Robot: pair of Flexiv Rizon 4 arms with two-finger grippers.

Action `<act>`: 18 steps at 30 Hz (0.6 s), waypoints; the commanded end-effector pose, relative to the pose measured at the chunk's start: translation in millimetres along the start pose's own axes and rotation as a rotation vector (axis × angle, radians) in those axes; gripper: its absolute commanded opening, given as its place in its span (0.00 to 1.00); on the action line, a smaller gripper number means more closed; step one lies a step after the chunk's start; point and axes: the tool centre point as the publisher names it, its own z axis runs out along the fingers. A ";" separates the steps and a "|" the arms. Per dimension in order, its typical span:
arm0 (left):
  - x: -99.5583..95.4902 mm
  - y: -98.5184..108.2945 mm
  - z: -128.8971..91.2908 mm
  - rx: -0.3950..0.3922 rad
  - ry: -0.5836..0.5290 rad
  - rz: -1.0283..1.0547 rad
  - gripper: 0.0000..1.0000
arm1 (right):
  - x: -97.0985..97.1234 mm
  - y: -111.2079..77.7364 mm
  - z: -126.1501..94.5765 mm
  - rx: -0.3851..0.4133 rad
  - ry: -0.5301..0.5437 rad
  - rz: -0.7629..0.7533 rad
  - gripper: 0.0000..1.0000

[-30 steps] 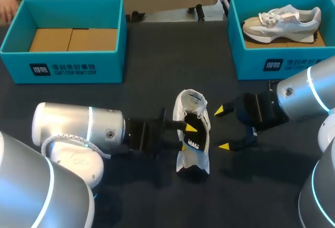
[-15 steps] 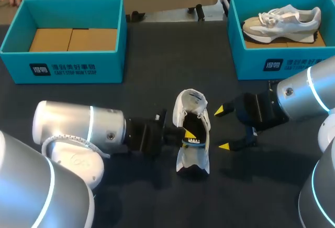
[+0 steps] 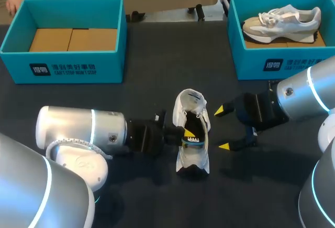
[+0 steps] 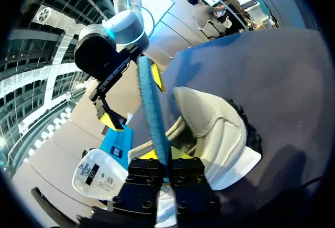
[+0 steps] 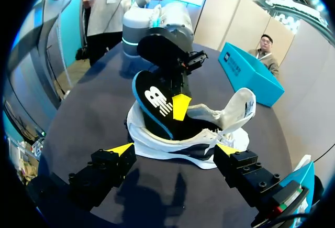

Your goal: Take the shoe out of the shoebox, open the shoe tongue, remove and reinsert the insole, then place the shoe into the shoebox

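A white shoe (image 3: 191, 161) lies on the dark table (image 3: 157, 76) in the middle, its tongue (image 3: 191, 100) folded back. My left gripper (image 3: 187, 133) reaches into its opening from the left, shut on the black, blue-edged insole (image 3: 196, 126). In the left wrist view the insole (image 4: 152, 107) stands edge-on between my fingers (image 4: 180, 153), over the shoe (image 4: 214, 128). In the right wrist view the insole (image 5: 154, 105) rises out of the shoe (image 5: 183, 144). My right gripper (image 3: 225, 128) stands open just right of the shoe, fingers (image 5: 119, 149) wide apart and touching nothing.
A teal shoebox (image 3: 68, 63) holding only cardboard stands at the back left. A second teal shoebox (image 3: 272, 63) at the back right holds another white shoe (image 3: 285, 21). Bare table lies between the boxes and in front of the shoe.
My left gripper's fingers have closed on the insole inside the shoe. The right arm has not moved.
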 end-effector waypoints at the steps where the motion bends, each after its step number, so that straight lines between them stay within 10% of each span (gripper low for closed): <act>1: -1.8 -8.7 -1.3 0.012 -0.011 0.001 0.33 | 1.4 0.1 -0.2 0.000 -0.003 -0.001 1.00; 18: 6.3 -28.1 -16.2 0.035 -0.006 -0.023 0.33 | 1.4 0.1 -0.2 0.000 -0.003 -0.001 1.00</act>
